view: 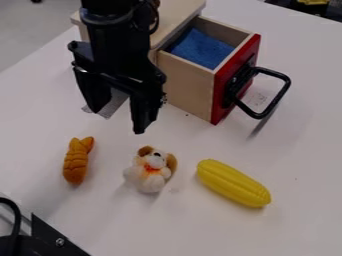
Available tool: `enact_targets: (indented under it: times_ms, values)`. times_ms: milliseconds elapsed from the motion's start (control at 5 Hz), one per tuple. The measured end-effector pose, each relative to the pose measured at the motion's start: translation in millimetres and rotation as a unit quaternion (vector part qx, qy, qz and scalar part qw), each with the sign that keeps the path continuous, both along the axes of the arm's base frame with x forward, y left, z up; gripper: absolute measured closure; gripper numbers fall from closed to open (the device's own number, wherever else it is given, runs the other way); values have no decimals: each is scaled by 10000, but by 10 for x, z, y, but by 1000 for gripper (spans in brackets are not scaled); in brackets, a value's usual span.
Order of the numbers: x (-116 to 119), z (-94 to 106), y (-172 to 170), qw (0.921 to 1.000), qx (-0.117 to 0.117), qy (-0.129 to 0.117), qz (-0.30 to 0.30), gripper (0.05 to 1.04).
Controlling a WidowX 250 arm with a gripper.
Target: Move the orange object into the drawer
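My black gripper [119,120] hangs over the table at the upper left, open, with a wide gap between its fingers and nothing held there. Below it and a little to the left, the orange object [77,160], ridged and with a forked upper end, lies on the white table [180,225], apart from the gripper. The wooden drawer [189,83] with a red front and black handle stands pulled out to the right of the gripper. Inside the drawer lies a blue cloth or sponge [201,47].
A small white and brown plush dog [151,170] sits right of the orange object. Farther right lies a yellow toy corn cob [233,183]. The black drawer handle [276,98] juts out to the right. Black equipment [50,239] occupies the lower left corner.
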State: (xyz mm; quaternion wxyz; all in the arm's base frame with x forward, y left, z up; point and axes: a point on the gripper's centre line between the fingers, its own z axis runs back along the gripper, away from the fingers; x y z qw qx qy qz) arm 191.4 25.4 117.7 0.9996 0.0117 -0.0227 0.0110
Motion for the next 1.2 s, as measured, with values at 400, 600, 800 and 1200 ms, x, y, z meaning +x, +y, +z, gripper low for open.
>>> enact_targets:
  times_ms: [400,600,800,1200]
  values:
    - [-196,-64,169,9997,110,55,190,83]
    - [-320,-88,376,9994,145,-70,305,83]
    - [-458,-180,614,9988,99,-294,368,83]
    - [-333,-503,814,9958,-211,-549,707,83]
